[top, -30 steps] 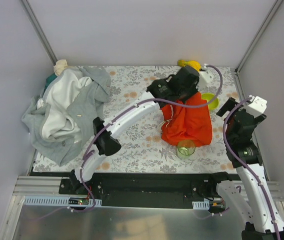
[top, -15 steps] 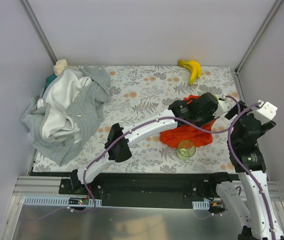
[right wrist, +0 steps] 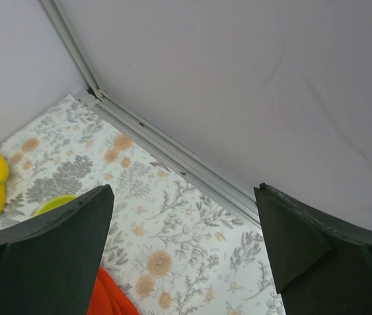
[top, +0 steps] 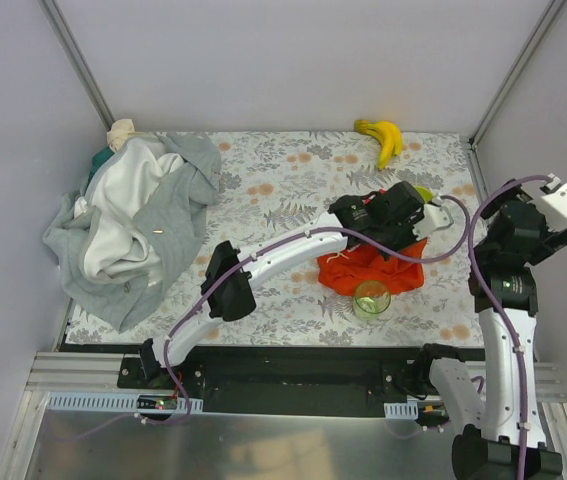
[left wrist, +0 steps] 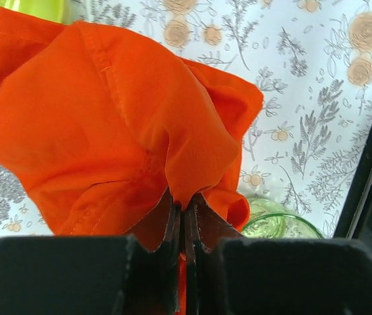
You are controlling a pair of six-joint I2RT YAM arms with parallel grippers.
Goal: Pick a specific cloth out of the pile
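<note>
The orange-red cloth (top: pixel 371 268) lies bunched on the flowered table at the right, far from the pile (top: pixel 133 225) of grey and white garments at the far left. My left gripper (top: pixel 411 222) is shut on a fold of the cloth (left wrist: pixel 107 125); in the left wrist view the fabric is pinched between the closed fingers (left wrist: pixel 166 230). My right gripper (top: pixel 553 215) is open and empty, raised at the right edge of the table; its fingers (right wrist: pixel 48 243) stand wide apart. A corner of the cloth (right wrist: pixel 110 295) shows below them.
A clear green cup (top: pixel 371 297) stands just in front of the cloth, also in the left wrist view (left wrist: pixel 277 223). A green bowl (top: pixel 425 194) is mostly hidden behind the left wrist. Bananas (top: pixel 383 138) lie at the back right. Enclosure walls close the table.
My left gripper has come down and to the right with the cloth, which went from hanging tall to bunched low on the table. My right arm has swung right and up.
</note>
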